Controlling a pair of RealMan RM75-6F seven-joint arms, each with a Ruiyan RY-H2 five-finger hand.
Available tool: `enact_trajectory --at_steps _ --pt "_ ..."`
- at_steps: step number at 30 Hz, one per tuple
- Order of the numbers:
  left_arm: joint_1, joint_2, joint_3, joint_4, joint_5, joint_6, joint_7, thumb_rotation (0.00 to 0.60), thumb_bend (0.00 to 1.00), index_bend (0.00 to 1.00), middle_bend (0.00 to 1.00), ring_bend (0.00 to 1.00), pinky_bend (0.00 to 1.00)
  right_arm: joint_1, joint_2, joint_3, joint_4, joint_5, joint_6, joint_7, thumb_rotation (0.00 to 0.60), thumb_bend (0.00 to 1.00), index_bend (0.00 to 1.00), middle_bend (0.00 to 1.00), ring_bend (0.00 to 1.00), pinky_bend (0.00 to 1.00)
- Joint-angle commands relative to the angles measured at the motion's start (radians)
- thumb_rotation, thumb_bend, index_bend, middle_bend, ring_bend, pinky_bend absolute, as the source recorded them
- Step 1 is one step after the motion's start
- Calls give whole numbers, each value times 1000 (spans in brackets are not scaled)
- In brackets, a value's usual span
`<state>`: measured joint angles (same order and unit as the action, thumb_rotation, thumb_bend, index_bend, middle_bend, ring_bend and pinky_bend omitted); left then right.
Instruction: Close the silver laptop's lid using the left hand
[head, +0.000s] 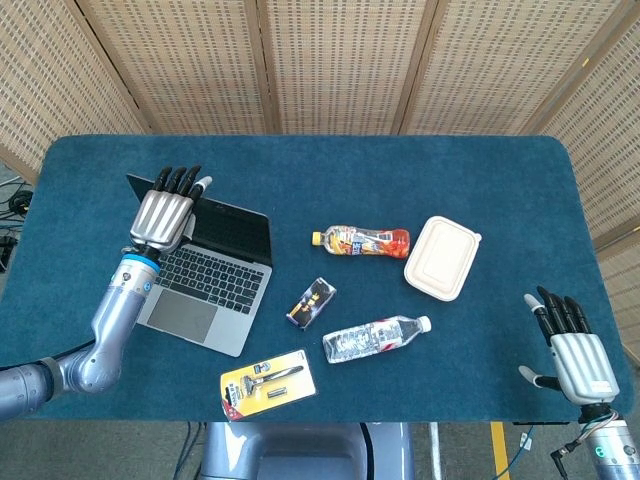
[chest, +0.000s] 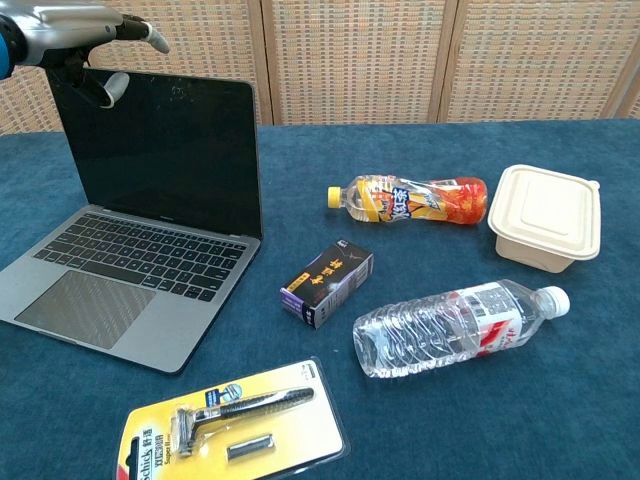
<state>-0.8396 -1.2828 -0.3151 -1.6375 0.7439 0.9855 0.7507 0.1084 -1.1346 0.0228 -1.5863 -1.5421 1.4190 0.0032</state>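
Note:
The silver laptop (head: 205, 268) (chest: 130, 270) stands open at the left of the blue table, its dark screen (chest: 160, 150) upright. My left hand (head: 164, 213) (chest: 75, 25) hovers flat, palm down, over the lid's top edge, fingers stretched past it toward the far side; the thumb hangs in front of the screen. Whether it touches the edge I cannot tell. It holds nothing. My right hand (head: 570, 352) hovers at the near right corner, fingers spread and empty.
Right of the laptop lie an orange drink bottle (head: 362, 241), a small dark box (head: 311, 302), a clear water bottle (head: 376, 339), a beige lidded container (head: 443, 257) and a yellow razor pack (head: 266, 384). Wicker screens stand behind the table.

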Motion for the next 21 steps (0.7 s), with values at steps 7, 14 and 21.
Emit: enact_trajectory --at_steps 7,14,21 --pt "-19 3 18 4 -11 3 -12 600 830 186 15 52 64 0 0 0 0 0 1 2 600 0 0 0 0 0" --pt "-29 0 36 7 -6 -1 -33 600 858 227 53 65 69 -2 2 -1 -1 -1 4 3 600 0 0 0 0 0" --pt "-38 6 52 5 -11 1 -38 600 870 282 119 93 74 -2 3 -3 -1 -2 3 3 600 0 0 0 0 0"
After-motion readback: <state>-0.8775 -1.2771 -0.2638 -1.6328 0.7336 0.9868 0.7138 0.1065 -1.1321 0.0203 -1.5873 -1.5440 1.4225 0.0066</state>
